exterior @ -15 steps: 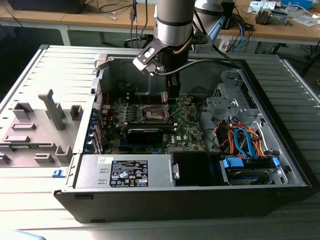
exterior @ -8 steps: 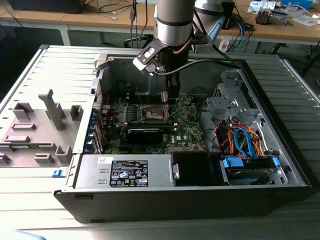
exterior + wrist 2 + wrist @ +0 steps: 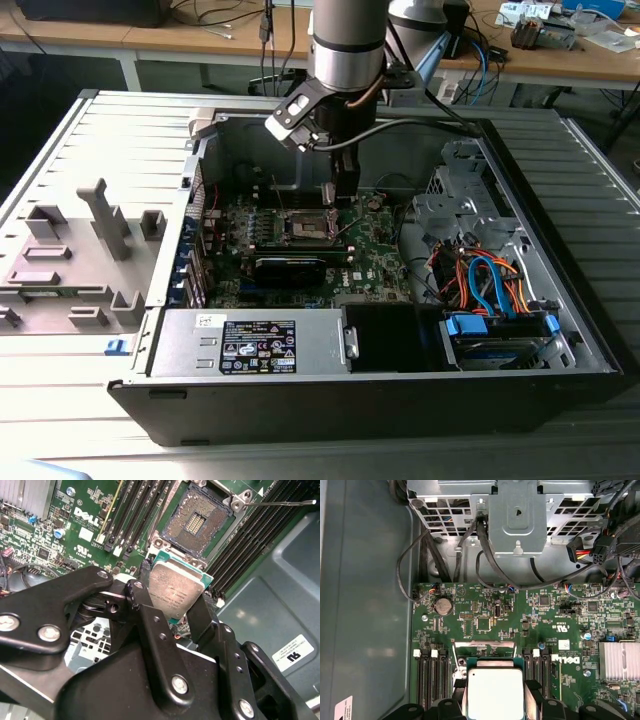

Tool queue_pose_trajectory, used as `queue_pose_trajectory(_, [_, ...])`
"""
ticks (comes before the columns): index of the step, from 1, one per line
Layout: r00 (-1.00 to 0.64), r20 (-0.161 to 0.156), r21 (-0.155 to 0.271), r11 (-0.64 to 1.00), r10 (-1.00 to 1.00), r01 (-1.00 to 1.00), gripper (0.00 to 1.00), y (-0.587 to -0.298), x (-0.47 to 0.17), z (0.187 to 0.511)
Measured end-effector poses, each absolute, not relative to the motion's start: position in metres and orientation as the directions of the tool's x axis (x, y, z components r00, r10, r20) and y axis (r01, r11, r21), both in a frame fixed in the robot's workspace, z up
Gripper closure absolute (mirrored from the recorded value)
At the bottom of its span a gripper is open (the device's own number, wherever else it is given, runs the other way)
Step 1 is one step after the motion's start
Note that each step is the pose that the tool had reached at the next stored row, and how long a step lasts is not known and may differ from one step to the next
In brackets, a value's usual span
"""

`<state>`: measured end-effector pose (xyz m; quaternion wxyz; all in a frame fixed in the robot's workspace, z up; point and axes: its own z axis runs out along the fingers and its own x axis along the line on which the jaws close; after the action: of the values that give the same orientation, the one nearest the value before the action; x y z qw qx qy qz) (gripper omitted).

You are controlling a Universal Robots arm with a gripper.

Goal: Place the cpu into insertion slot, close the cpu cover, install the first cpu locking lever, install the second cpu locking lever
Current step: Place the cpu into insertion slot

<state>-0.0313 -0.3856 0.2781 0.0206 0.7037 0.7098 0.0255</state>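
Observation:
My gripper [image 3: 172,599] is shut on the cpu [image 3: 176,591], a flat square chip with a silver-grey top, pinched edge to edge between the black fingers [image 3: 150,625]. The cpu hangs above the green board, a short way off the insertion slot [image 3: 196,522], whose pin field lies uncovered. From the slot's corner a thin metal locking lever [image 3: 280,502] sticks out. In the first wrist view the cpu [image 3: 493,690] sits in the gripper [image 3: 494,696], with the cpu cover [image 3: 484,644] raised just beyond it. In the exterior view the gripper [image 3: 340,198] hovers beside the slot [image 3: 308,228].
The board lies inside an open computer case [image 3: 560,200]. Memory slots [image 3: 135,515] flank the socket. A black block [image 3: 290,268] sits in front of it, a drive cage with coloured cables [image 3: 490,285] on the exterior view's right, and a power supply [image 3: 250,345] along the front wall.

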Motion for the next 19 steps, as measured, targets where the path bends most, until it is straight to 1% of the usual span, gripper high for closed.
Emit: queue_pose_trajectory(19, [-0.009,0.007,0.065,0.008,1.000,0.998,0.46,-0.3855,-0.0374,0.2763])
